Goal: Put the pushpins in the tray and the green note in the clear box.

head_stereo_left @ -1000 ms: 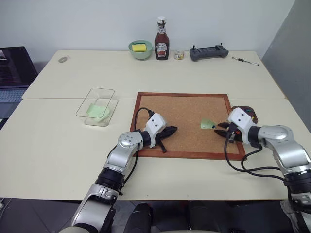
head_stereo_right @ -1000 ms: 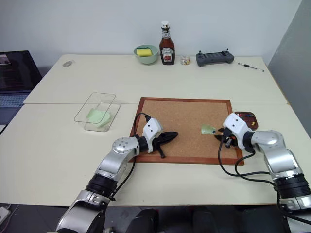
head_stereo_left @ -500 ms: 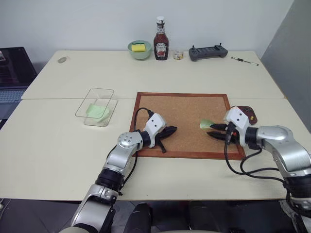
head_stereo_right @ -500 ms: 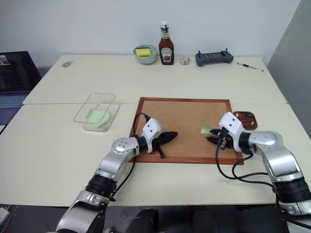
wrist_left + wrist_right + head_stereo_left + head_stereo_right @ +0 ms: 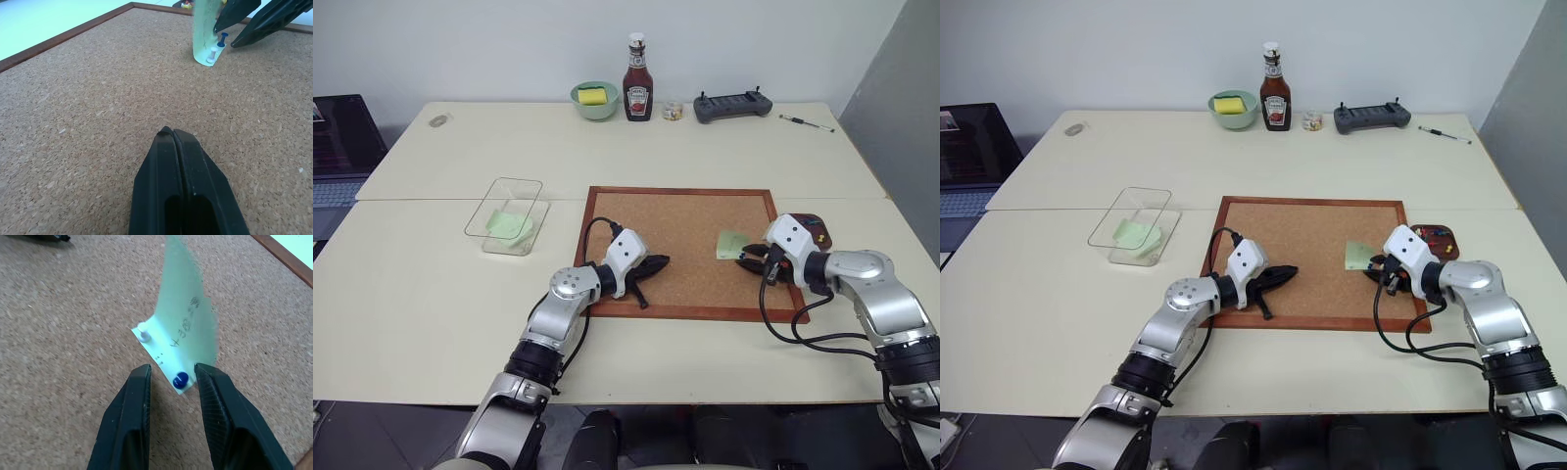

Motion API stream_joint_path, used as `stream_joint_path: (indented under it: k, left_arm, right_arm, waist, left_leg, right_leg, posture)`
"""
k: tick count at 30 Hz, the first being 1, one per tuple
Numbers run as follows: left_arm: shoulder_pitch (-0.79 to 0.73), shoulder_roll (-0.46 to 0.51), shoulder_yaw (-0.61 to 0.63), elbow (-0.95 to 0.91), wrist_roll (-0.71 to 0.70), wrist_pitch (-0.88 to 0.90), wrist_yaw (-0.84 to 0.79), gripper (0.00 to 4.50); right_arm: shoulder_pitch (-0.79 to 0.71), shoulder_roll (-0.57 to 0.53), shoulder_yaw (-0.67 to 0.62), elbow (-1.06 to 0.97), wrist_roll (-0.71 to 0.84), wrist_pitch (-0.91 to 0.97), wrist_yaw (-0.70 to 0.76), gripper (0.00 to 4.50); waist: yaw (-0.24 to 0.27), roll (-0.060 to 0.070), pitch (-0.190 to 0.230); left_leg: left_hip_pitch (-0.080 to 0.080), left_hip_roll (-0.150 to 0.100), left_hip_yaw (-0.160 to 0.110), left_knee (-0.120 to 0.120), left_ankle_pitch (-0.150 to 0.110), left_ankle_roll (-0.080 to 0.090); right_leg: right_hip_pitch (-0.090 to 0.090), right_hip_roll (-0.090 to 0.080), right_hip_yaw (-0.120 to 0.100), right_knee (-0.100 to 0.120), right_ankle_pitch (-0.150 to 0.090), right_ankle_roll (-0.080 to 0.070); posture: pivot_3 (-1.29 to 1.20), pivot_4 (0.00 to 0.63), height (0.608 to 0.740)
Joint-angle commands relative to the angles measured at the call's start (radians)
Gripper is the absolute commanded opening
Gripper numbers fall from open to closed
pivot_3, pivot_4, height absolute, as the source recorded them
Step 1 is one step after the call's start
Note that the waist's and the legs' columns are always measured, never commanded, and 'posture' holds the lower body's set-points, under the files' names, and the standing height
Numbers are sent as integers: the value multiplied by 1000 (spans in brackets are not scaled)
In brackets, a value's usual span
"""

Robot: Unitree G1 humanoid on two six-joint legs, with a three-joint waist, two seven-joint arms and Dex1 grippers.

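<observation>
The green note point(image 5: 732, 244) stands curled on the cork board point(image 5: 671, 220), held by a white pushpin point(image 5: 143, 334) and a dark blue pushpin point(image 5: 180, 378) along its lower edge. My right gripper point(image 5: 172, 374) is open at that edge, one finger on each side of the blue pin. Just behind that arm, off the board's right side, lies the dark tray point(image 5: 1435, 235) with several coloured pins in it. My left gripper point(image 5: 658, 262) is shut and empty, resting low over the board's left part. At the left stands the clear box point(image 5: 507, 214), with another green slip point(image 5: 509, 225) inside.
Along the far edge stand a ketchup bottle point(image 5: 637, 78), a pale green bowl point(image 5: 595, 99) holding a yellow sponge, a small jar point(image 5: 674, 111), a grey controller point(image 5: 732, 105) and a pen point(image 5: 808, 122). A laptop point(image 5: 337, 147) sits off the table's left side.
My right gripper has barely moved, staying at the note's pinned edge. The left arm has stayed still.
</observation>
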Motion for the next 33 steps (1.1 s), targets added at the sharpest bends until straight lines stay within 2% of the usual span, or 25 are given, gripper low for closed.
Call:
stream_joint_path:
  k: [1,11,12,13,18,19,33]
  left_arm:
    - [26,7,-15,7,14,11,4,0]
    - [27,7,-15,5,13,11,7,0]
    - [27,7,-15,5,13,12,8,0]
    - [27,6,-15,5,13,12,8,0]
    - [27,7,-17,4,13,13,8,0]
    - [27,7,-17,4,13,13,8,0]
    - [29,10,-16,3,12,15,7,0]
  right_arm:
    - [-24,-1,-10,-1,-6,-30,5,1486]
    - [-36,7,-14,20,-11,-33,8,1486]
    - [-37,8,-15,22,-11,-33,8,1119]
    - [-38,8,-15,23,-11,-33,8,1072]
    - [-41,10,-15,24,-11,-32,8,97]
    - [-41,11,-15,24,-11,-32,8,30]
    - [-49,-5,-58,-29,34,-1,35,30]
  waist:
    - [0,0,0]
    - [-1,0,0]
    - [-1,0,0]
    - [-1,0,0]
    - [-1,0,0]
    - [-1,0,0]
    - [-1,0,0]
  left_leg:
    - [0,0,0,0,0,0]
    - [0,0,0,0,0,0]
    - [0,0,0,0,0,0]
    - [0,0,0,0,0,0]
    - [0,0,0,0,0,0]
    - [0,0,0,0,0,0]
    - [0,0,0,0,0,0]
  right_leg:
    - [0,0,0,0,0,0]
    - [0,0,0,0,0,0]
    - [0,0,0,0,0,0]
    - [0,0,0,0,0,0]
    - [0,0,0,0,0,0]
    - [0,0,0,0,0,0]
    - [0,0,0,0,0,0]
  posture:
    - [0,150,740]
    - [0,150,740]
    - [0,150,740]
    - [0,150,740]
    - [0,150,740]
    - [0,150,740]
    - [0,150,740]
